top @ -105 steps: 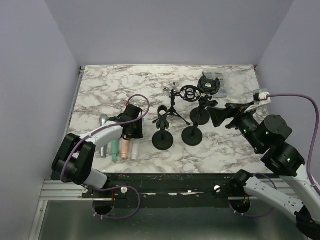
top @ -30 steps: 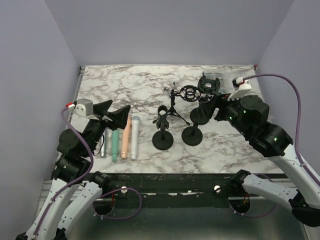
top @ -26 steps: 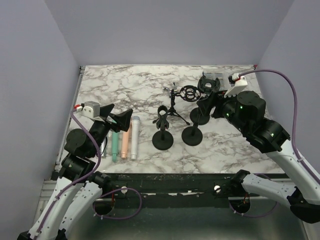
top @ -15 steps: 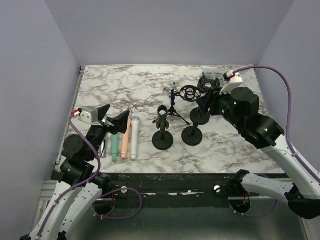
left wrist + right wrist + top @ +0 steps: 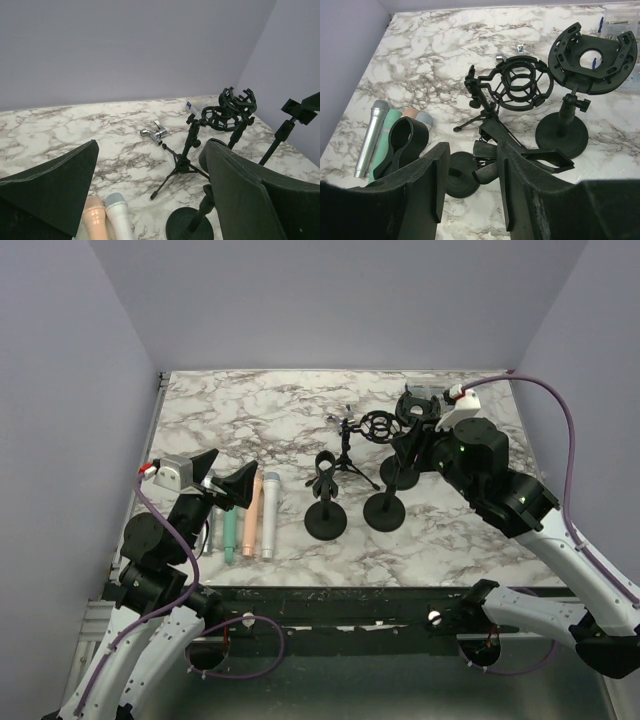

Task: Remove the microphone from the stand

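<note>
Between the left jaws, the peach microphone and the white microphone show only their heads and upper bodies, the bottom edge cutting off the rest. A round stand base shows only in the gap between the right jaws, its left edge hidden behind the left one. Whether those jaws touch the clip cannot be told.

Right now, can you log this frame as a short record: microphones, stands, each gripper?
microphones: silver microphone, green microphone, peach microphone, white microphone, flat in a row on the table
stands: left clip stand, right clip stand, tripod stand, shock-mount stand; none holds a microphone
left gripper: open, raised over the row, holding nothing
right gripper: jaws either side of the right clip stand's clip; contact unclear
</note>
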Controlling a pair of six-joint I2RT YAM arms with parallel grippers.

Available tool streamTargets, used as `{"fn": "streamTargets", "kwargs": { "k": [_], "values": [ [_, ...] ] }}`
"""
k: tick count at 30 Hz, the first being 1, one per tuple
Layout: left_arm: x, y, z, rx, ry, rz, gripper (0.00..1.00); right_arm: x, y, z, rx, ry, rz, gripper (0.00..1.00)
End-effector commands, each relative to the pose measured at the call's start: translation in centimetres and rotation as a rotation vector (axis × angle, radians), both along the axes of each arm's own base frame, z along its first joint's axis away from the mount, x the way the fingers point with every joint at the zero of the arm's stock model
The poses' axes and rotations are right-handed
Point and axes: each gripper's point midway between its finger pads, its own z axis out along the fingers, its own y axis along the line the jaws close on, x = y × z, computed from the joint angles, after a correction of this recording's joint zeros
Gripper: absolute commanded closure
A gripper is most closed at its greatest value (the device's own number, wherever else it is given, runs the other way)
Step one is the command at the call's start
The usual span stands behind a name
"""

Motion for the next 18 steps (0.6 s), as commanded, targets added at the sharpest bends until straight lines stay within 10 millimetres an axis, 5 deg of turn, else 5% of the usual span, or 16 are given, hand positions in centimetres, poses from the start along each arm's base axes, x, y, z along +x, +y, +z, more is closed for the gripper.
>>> {"fn": "streamTargets", "kwargs": {
  "k": [1, 18],
  "values": [
    [-0.1, 0.4, 0.3, 0.004, -0.018, 0.018, 0.09, -1.4, -0.4, -5.0, -0.056, 0.143, 0.000, 0.51],
    [-0.2, 0.5, 0.2, -0.001, -0.017, 0.018, 0.09, -3.3, -1.4, -11.2, -0.115, 0.290, -0.004, 0.53]
  ]
}}
